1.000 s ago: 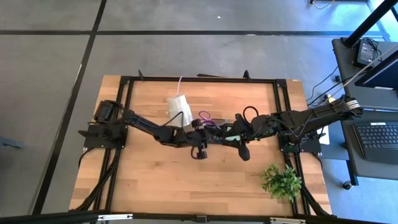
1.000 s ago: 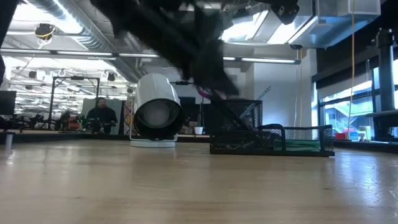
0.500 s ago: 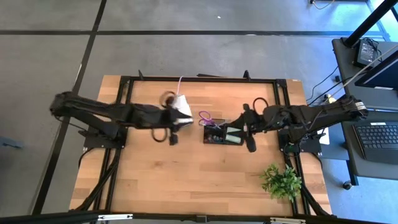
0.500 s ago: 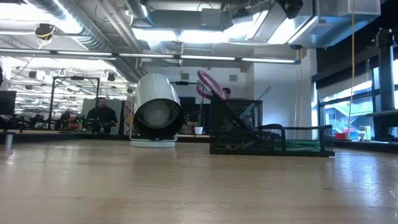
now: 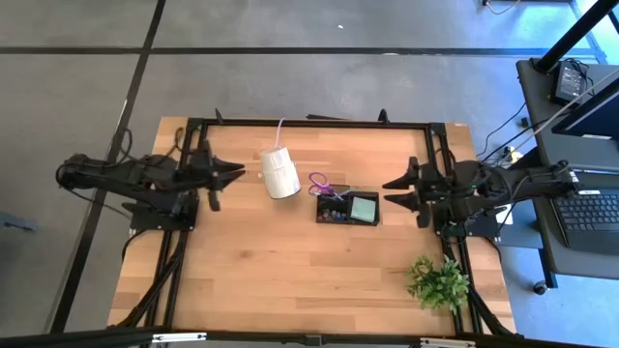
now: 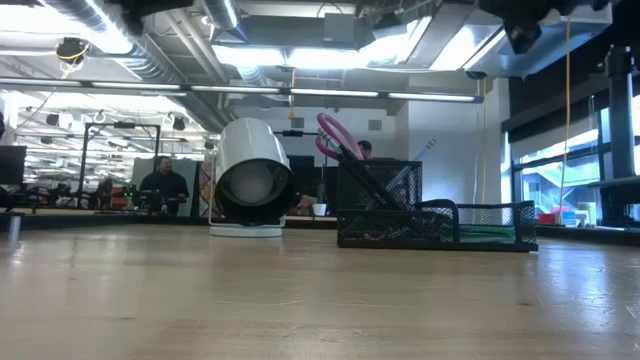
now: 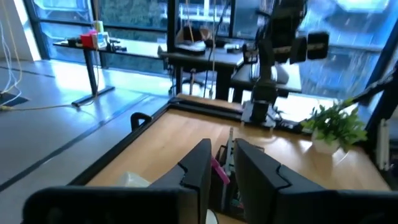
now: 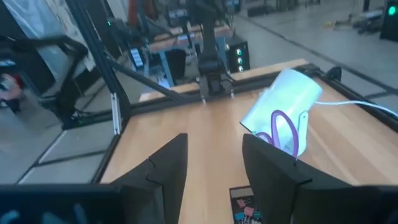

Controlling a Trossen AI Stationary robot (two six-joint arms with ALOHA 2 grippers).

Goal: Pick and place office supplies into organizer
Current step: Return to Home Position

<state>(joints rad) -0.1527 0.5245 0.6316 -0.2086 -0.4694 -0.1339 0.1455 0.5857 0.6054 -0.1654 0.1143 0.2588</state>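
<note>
**Both arms sit clear of the filled organizer**

Well left of the black mesh two-compartment organizer [image 5: 348, 223], the left gripper [image 5: 236, 173] hovers over the wooden table [image 5: 271, 271], its fingers slightly parted and holding nothing. A white cylindrical lamp stands just left of the organizer. Purple-handled scissors [image 5: 320, 182] lean out of its left compartment (small coloured clips [image 5: 334, 216] lie there too). A square mint-green sticky-note pad [image 5: 364, 207] fills the right compartment. Just right of the organizer, the right gripper [image 5: 389, 191] hangs with its fingers spread, holding nothing.

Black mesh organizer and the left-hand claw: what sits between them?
High view: a white cylindrical lamp stands between the left gripper and the black mesh organizer.
</note>
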